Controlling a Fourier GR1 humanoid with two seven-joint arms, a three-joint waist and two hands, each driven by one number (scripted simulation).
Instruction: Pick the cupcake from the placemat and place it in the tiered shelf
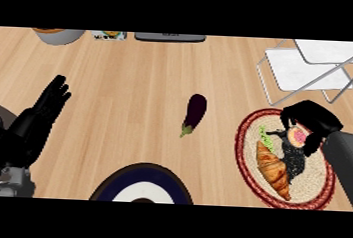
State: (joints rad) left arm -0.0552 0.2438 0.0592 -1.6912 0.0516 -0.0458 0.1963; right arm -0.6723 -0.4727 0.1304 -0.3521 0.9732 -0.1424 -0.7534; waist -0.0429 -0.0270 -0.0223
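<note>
- Pale wooden desk (137,79) carries an eggplant (194,113) and a round placemat (246,144).
- Right robot hand (312,119) curls around the pink-topped cupcake (298,136) — above the placemat, beside a croissant (273,170).
- Left robot hand (43,110) rests with straight fingers.
- White tiered shelf (315,67) stands top right.

**Cupcake on the placemat, shelf at the far right**

The cupcake (298,136) has pink frosting and sits on the far part of the placemat (314,189), partly hidden behind dark fingers, so its pose is hard to read. The placemat is round, cream-coloured with a red woven border, and lies flat on the counter at the near right. The tiered shelf (314,71) stands at the far right, beyond the placemat: white flat tiers in a thin grey wire frame, its upper tier cut off by the view's edge.
</note>
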